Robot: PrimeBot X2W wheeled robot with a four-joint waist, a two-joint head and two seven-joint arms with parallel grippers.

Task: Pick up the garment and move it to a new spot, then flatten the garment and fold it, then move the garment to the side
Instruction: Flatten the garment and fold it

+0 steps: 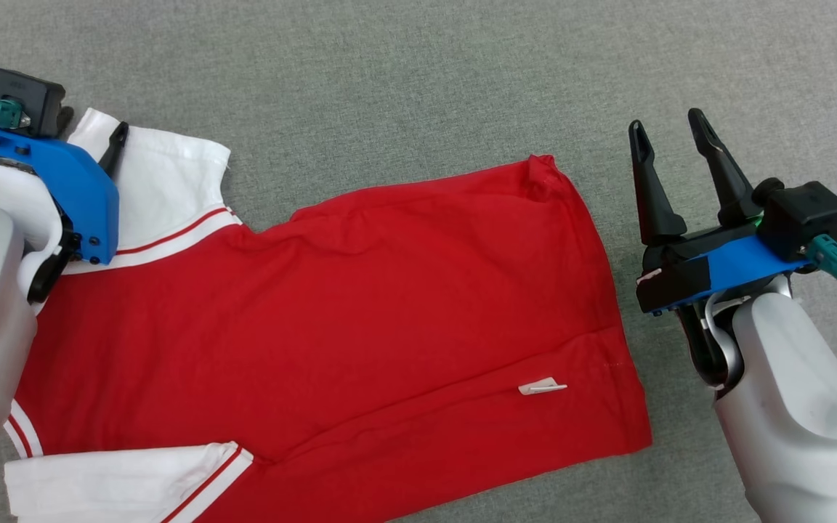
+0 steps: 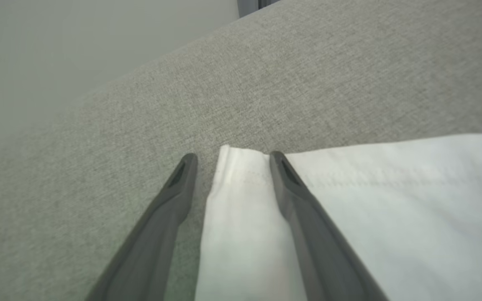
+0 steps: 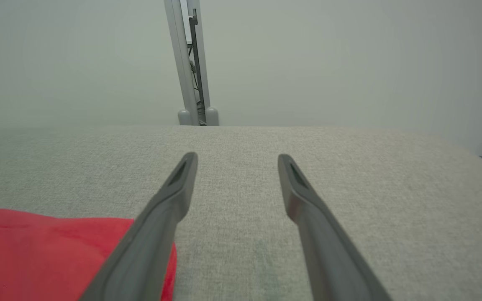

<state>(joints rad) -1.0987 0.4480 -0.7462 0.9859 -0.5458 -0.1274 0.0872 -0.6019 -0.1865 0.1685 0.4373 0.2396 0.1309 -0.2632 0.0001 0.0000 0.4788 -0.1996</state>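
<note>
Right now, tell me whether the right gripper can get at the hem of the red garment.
Probably yes. The right gripper stands open over the bare grey surface just beside the hem of the garment, with nothing between them, so a short sideways move should bring it there.

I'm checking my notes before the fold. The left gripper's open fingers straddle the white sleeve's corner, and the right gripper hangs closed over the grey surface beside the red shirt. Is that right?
Not quite: the right gripper is open, fingers spread over the grey surface beside the red shirt, as the right wrist view shows. The rest stands.
</note>
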